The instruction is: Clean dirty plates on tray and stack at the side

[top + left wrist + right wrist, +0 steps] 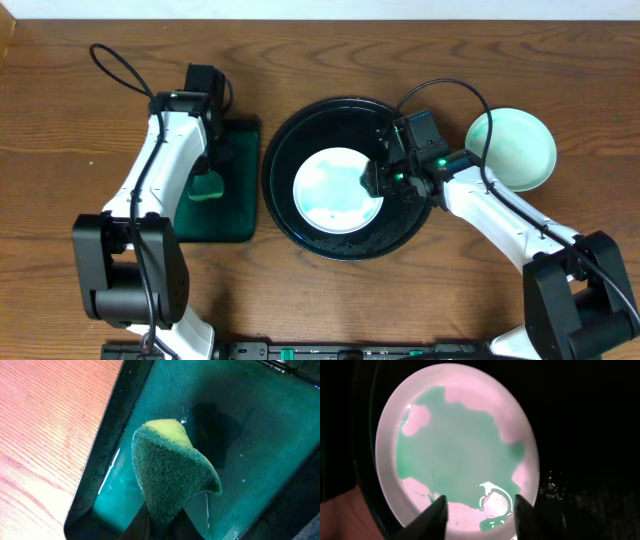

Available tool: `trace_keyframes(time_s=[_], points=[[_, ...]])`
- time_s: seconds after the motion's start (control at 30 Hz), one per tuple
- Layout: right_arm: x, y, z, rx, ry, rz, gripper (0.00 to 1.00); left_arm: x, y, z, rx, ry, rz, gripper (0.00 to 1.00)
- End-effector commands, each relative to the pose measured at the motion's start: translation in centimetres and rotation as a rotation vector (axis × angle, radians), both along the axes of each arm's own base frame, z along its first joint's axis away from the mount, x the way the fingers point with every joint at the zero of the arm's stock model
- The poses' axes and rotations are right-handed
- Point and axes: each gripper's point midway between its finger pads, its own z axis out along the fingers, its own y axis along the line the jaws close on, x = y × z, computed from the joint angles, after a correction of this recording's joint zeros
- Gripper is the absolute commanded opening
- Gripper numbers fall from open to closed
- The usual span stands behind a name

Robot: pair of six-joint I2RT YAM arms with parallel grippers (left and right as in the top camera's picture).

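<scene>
A white plate smeared with teal paint lies in the middle of the round black tray. My right gripper hovers at the plate's right edge. In the right wrist view its fingers are open over the near rim of the plate, holding nothing. A teal-tinted white plate lies on the bare wood to the right of the tray; I cannot tell if more lie under it. My left gripper is shut on a green-and-yellow sponge above the rectangular green tray.
The rectangular dark-green tray sits left of the black tray and holds a film of teal water. Bare wood lies beyond its left rim. Water droplets speckle the black tray beside the plate.
</scene>
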Motion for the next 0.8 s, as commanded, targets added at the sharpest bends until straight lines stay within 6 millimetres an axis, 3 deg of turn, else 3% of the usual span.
trace_keyframes(time_s=[0.0,0.2,0.3,0.43,0.47,0.77], points=[[-0.2,0.2,-0.4,0.023,0.037,-0.026,0.51,-0.3,0.3,-1.3,0.009,0.025,-0.017,0.09],[-0.5,0.0,-2.9,-0.017,0.089,-0.034,0.55,-0.5,0.3,-3.3,0.014,0.09,-0.05,0.17],[-0.8,0.0,-4.1,-0.021,0.123,-0.029,0.55,-0.7,0.3,-4.5,0.015,0.124,-0.053,0.34],[-0.9,0.0,-4.6,-0.028,0.135,-0.029,0.55,-0.8,0.3,-5.1,0.015,0.141,-0.052,0.71],[-0.8,0.0,-4.6,-0.026,0.132,-0.029,0.55,-0.8,0.3,-5.1,0.015,0.14,-0.052,0.76],[0.1,1.1,-3.2,0.029,0.071,0.01,0.61,-0.7,0.3,-5.1,0.014,0.136,-0.048,0.78]])
